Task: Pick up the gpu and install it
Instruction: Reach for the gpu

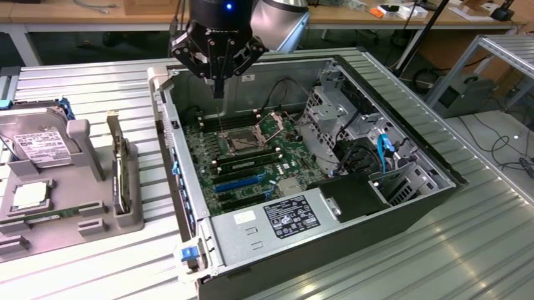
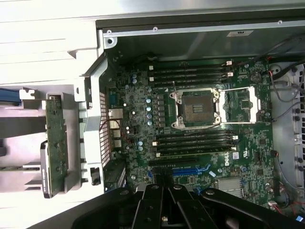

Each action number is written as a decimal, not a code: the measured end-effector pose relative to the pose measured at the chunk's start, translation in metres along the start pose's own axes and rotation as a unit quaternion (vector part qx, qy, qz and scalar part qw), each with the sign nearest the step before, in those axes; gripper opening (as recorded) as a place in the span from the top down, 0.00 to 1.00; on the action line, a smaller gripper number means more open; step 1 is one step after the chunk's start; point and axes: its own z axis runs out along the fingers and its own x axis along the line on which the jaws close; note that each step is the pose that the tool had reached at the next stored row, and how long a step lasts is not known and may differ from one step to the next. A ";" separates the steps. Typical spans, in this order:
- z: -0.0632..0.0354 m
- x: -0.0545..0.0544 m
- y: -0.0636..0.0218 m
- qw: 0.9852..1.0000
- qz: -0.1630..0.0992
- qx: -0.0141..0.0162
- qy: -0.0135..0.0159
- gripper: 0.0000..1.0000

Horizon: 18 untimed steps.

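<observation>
The gpu [image 1: 122,178] stands on edge in a slot of the grey holder [image 1: 79,215], to the exterior view's left of the open computer case [image 1: 392,206]. In the wrist view the gpu [image 2: 56,138] shows its green board side, outside the case wall. My gripper [image 1: 219,92] hangs above the far end of the case, over the motherboard [image 1: 250,156], well apart from the gpu. Its black fingers [image 2: 153,210] are shut together with nothing between them. Blue expansion slots [image 2: 188,169] lie on the motherboard just ahead of the fingers.
A silver hard drive [image 1: 35,147], a processor chip [image 1: 29,195] and a memory stick [image 1: 46,216] also rest in the holder. Inside the case are an open processor socket [image 2: 195,109], memory sticks [image 2: 190,74], a drive cage [image 1: 334,119] and cables [image 1: 386,153].
</observation>
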 end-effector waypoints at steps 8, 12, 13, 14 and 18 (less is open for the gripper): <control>-0.0001 0.005 -0.0003 1.000 0.000 0.000 0.000 0.89; -0.0002 0.007 -0.0005 1.000 0.000 0.000 0.000 0.89; -0.0002 0.007 -0.0005 1.000 0.000 0.000 0.000 0.89; -0.0002 0.008 -0.0006 1.000 0.000 0.000 0.000 0.89; -0.0003 0.010 -0.0007 1.000 0.000 0.000 0.000 0.89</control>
